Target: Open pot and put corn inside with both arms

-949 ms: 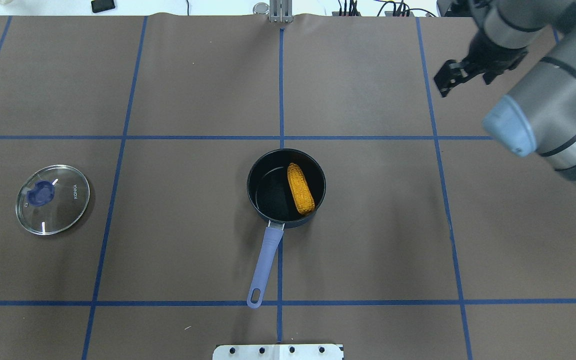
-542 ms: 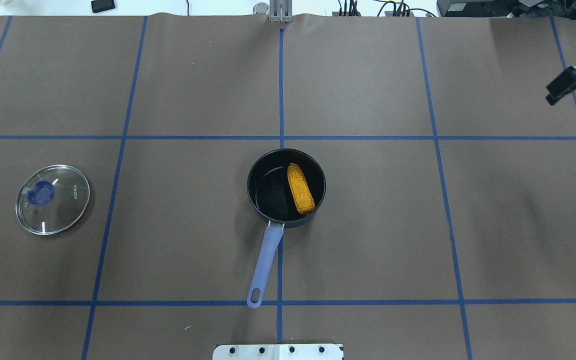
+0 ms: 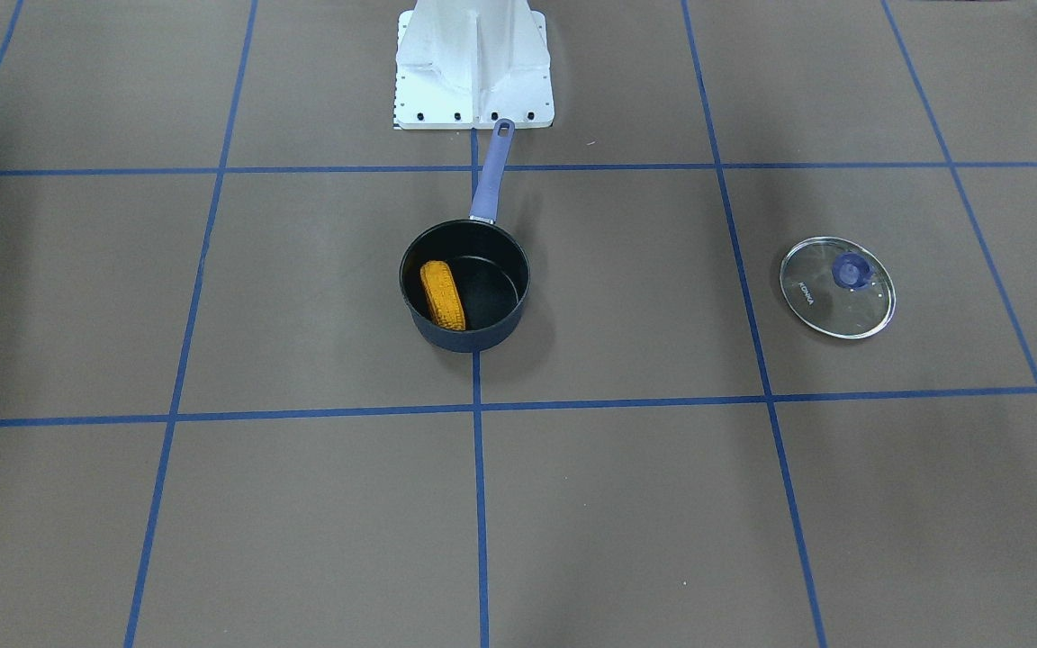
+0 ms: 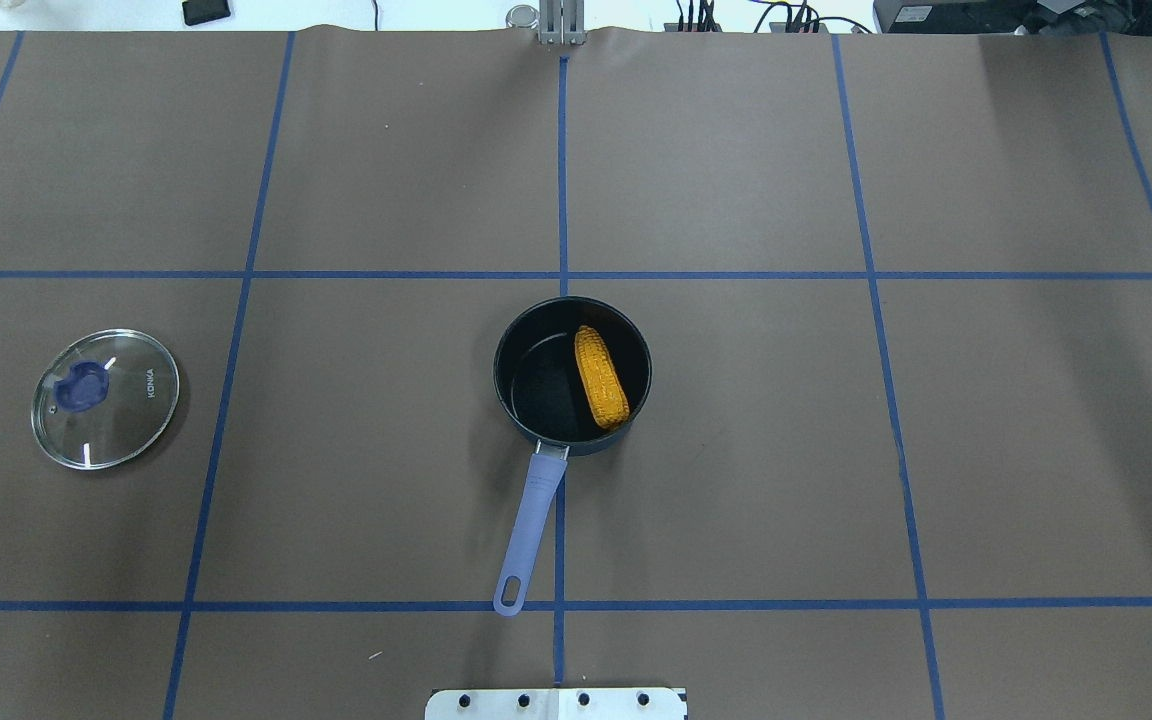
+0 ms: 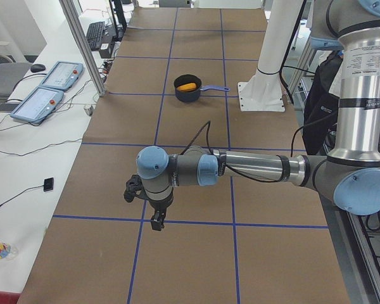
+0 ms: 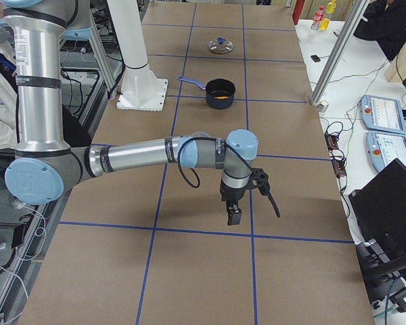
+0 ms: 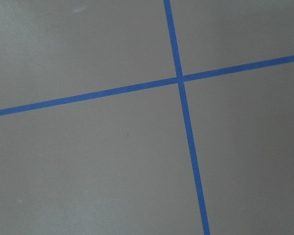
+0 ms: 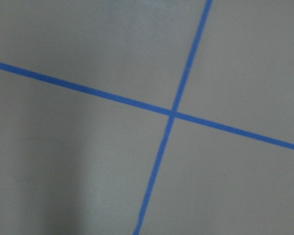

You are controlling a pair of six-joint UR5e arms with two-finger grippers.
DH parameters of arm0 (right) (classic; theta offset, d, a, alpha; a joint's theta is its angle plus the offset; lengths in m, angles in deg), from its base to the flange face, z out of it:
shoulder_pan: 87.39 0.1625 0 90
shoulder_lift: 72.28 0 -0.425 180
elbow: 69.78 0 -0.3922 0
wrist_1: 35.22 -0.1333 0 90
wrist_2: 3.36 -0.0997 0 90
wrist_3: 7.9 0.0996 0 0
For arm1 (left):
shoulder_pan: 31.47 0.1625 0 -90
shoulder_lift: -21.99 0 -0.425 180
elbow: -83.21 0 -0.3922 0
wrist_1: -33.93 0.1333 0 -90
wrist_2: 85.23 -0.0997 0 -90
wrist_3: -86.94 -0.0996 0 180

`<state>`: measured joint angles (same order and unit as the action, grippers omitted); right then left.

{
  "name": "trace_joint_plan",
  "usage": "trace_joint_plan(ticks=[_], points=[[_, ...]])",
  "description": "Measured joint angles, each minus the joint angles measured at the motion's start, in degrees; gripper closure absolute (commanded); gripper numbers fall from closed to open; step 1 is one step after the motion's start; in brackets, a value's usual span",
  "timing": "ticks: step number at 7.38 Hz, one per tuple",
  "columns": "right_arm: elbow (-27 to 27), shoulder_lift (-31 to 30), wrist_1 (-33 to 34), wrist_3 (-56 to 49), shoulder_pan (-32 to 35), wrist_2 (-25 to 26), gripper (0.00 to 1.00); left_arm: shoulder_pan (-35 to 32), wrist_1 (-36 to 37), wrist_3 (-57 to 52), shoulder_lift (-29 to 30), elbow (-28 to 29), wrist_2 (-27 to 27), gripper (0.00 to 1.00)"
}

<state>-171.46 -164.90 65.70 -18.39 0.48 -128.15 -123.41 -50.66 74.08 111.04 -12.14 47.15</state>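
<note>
Brown table (image 4: 736, 150) gridded with blue tape (image 4: 562, 180).

left arm (image 5: 259, 168): upper link is standing vertical and bending at 4 o'clock in the left side view. The forearm is running level from there toward 9 o'clock. The end is folding down, and the left gripper (image 5: 153, 218) is hanging toward 6 o'clock.

right arm (image 6: 135, 157): it's mirroring that pose in the right side view. The upper link is standing vertical and bending at 8 o'clock, and the forearm is reaching level toward 3 o'clock. The right gripper (image 6: 238, 206) is pointing at 6 o'clock.

Can't tell from these angles how either set of jaws is standing.
</note>
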Motion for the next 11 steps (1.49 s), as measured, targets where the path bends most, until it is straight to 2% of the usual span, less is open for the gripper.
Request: trace_joint_plan(ticks=[4,7,11], points=[[0.78,-1.75,-0.02,0.23,1.2,0.12,0.0,-0.01,-2.72,0.05,0.05,0.02,0.06,0.02],[1.25,-1.72,-0.02,0.25,1.24,-0.12,0.0,-0.01,-8.87,0.22,-0.02,1.54,-0.15,0.02],[1.64,-1.82,-0.02,0.29,1.25,-0.26,0.0,-0.16,-9.63,0.02,-2.92,2.31,-0.48,0.02]])
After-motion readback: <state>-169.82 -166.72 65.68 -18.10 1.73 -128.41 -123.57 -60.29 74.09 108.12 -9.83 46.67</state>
